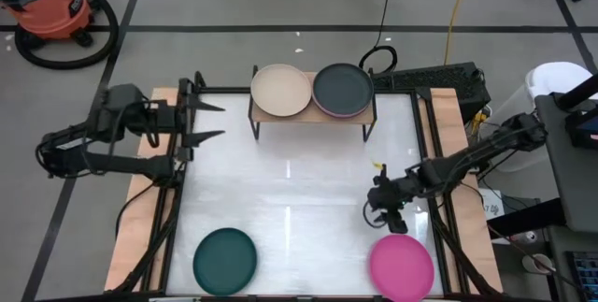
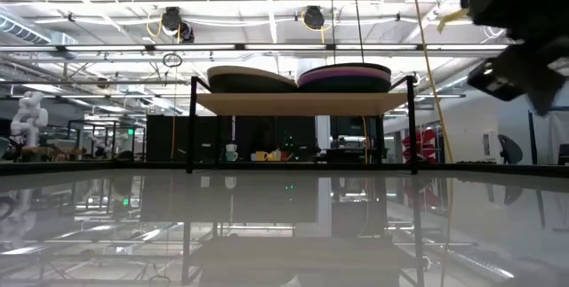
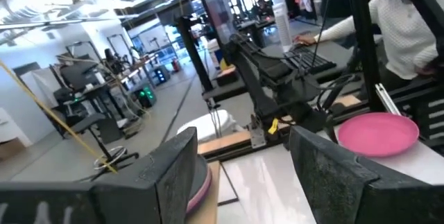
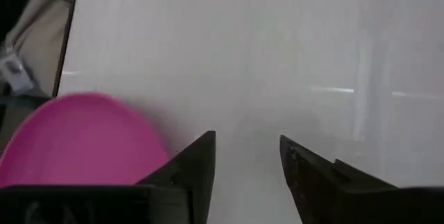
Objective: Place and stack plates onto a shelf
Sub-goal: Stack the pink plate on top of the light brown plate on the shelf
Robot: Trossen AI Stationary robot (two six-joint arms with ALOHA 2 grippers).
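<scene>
Resting on the white table, the magenta plate lies at the near right, the dark teal plate near left. The shelf carries a beige plate and a dark grey plate atop a stack. The right gripper, fingers apart, hovers just beside the magenta plate. The left gripper, fingers apart, waits at the table's left edge.

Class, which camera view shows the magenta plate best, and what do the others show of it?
The high view: the whole magenta plate lies on the table's near right corner, below the right gripper. The right wrist view shows part of it, the left wrist view shows it far off, and the low view misses it.
</scene>
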